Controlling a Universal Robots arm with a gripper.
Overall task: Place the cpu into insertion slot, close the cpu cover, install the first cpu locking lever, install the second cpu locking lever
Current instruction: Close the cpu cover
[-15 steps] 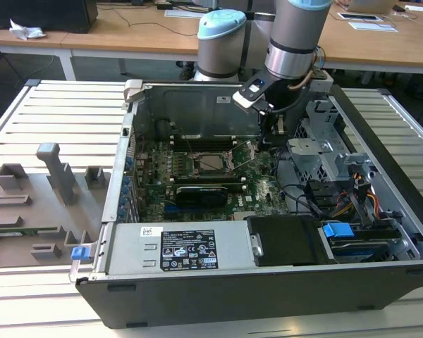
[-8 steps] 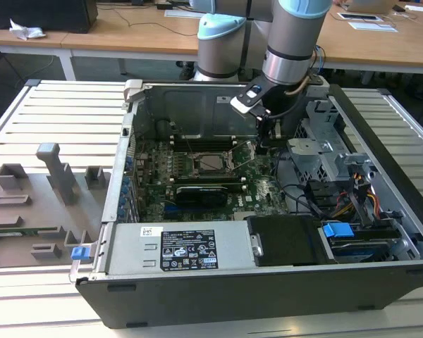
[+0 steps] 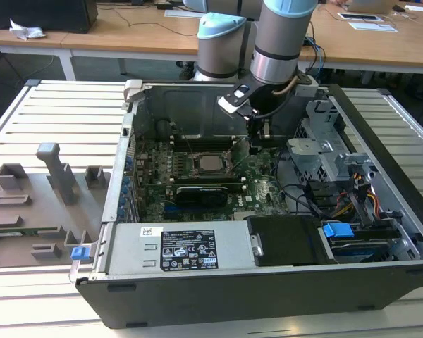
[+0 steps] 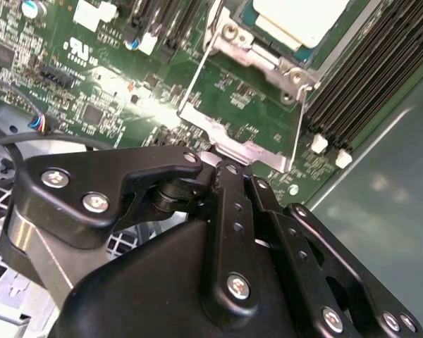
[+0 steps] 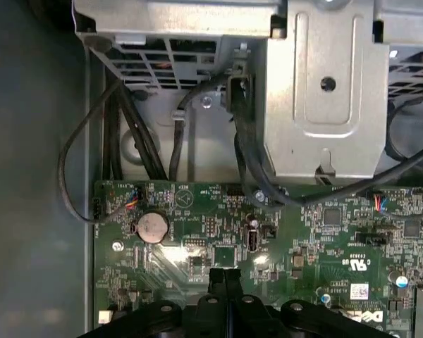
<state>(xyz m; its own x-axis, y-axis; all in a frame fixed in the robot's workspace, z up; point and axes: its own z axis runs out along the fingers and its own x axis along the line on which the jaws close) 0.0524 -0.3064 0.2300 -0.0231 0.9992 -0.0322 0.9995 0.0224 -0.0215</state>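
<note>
Pincer (image 3: 256, 146) pressed together, nothing clamped
The cpu (image 3: 210, 164) is seen near it, toward the exterior view's left

An open computer case (image 3: 218, 299) lies on a slatted white surface (image 3: 63, 113), its power supply (image 3: 183, 248) against the dark wall nearest the camera. A grey fixture tray (image 3: 28, 211) sits at the exterior view's left. In the first wrist view a coin cell battery (image 5: 152, 227) sits on the green motherboard (image 5: 324, 239), which borders a metal drive cage (image 5: 317, 91).

The cpu (image 4: 301, 19) — cut off by the edge.
</note>
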